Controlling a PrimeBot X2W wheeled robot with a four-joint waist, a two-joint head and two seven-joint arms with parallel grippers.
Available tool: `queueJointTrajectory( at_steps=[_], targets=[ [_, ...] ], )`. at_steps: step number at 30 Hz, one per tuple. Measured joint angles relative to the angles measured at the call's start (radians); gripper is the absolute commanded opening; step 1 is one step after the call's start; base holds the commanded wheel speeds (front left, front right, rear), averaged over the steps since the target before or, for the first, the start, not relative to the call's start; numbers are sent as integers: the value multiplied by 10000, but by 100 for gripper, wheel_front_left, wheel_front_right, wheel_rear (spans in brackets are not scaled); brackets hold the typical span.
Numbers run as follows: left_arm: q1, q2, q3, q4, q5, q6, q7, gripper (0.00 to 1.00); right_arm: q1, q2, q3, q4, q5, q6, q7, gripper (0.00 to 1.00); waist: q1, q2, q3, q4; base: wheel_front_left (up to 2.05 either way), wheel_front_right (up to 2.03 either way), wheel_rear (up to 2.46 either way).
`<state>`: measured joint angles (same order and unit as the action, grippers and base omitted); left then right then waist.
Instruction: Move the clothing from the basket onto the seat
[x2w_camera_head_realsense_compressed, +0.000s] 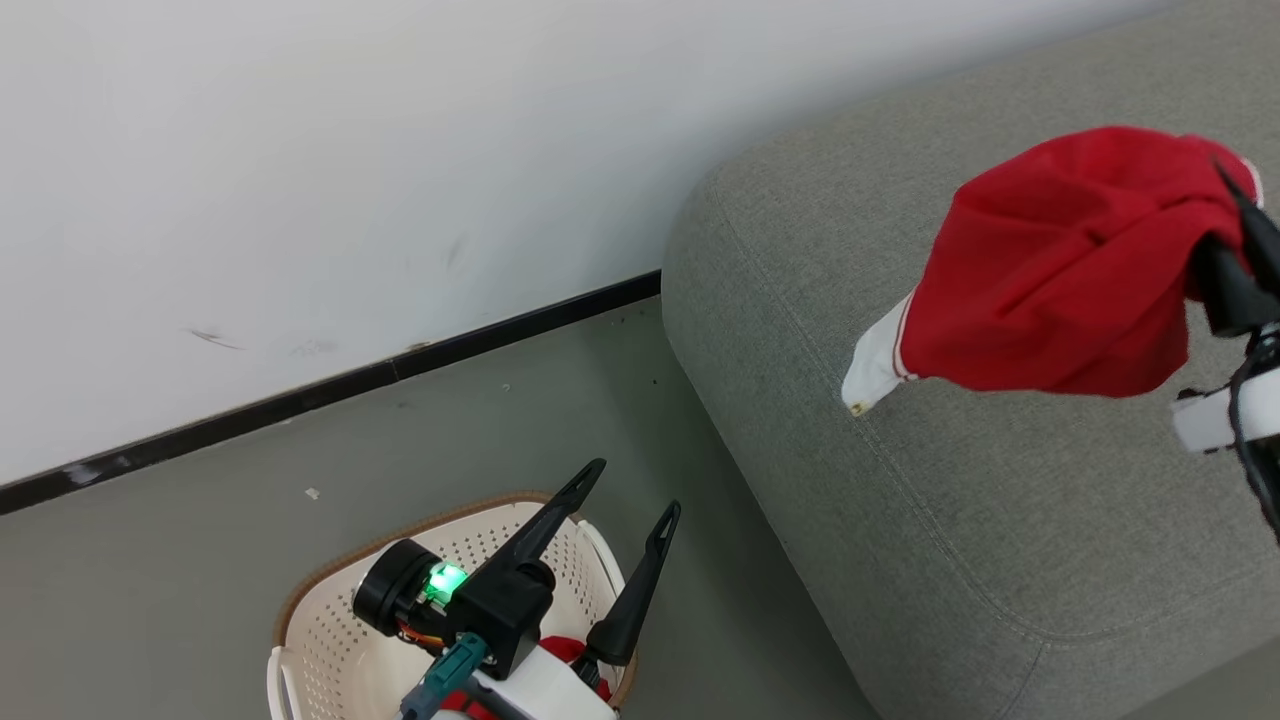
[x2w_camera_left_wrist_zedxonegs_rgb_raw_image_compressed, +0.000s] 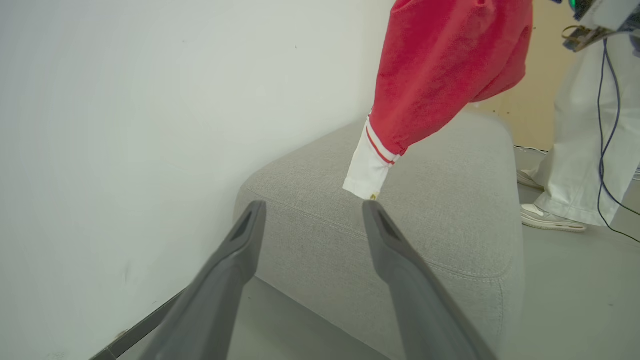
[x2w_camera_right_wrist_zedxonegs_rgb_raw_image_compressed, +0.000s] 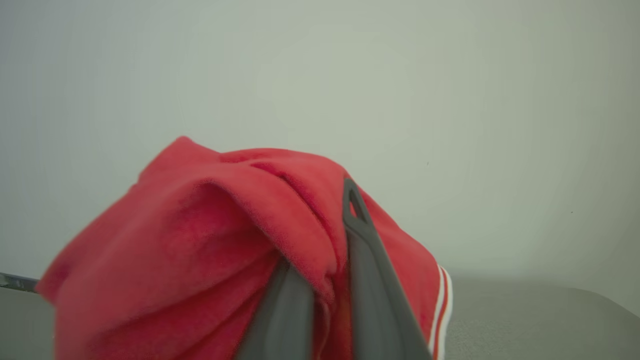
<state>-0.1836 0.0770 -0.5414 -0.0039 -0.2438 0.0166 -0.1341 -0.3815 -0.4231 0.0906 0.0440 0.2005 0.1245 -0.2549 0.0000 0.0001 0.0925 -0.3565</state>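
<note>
Overhead, the right gripper (x2w_camera_head_realsense_compressed: 1238, 220) is clamping red clothing (x2w_camera_head_realsense_compressed: 1060, 270) above the seat (x2w_camera_head_realsense_compressed: 1000, 520) while the left gripper (x2w_camera_head_realsense_compressed: 633, 487) is hovering open over the basket (x2w_camera_head_realsense_compressed: 330, 620). Left wrist: its white cuff (x2w_camera_left_wrist_zedxonegs_rgb_raw_image_compressed: 367, 170) is dangling above the seat. Right wrist: fingers (x2w_camera_right_wrist_zedxonegs_rgb_raw_image_compressed: 370, 280) are pinching fabric.

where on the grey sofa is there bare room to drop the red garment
The grey woven sofa top is bare from its rounded wall-side edge to the front seam, below the hanging red fabric garment. Crowded: the cream perforated basket, with the left tool over it.
</note>
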Motion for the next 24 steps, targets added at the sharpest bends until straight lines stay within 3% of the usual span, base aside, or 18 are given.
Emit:
queueJointTrajectory(
  at_steps=[9, 24],
  targets=[
    [-192, 222, 15, -571, 176, 86, 257, 100, -1772, -412, -1162, 1528, 740, 0, 88, 0, 0, 0, 666, 241, 0, 0, 0],
    [-936, 313, -336, -1442, 675, 54, 723, 100, -2594, -1302, -2015, 4071, 537, 0, 84, 0, 0, 0, 1752, 689, 0, 0, 0]
  ],
)
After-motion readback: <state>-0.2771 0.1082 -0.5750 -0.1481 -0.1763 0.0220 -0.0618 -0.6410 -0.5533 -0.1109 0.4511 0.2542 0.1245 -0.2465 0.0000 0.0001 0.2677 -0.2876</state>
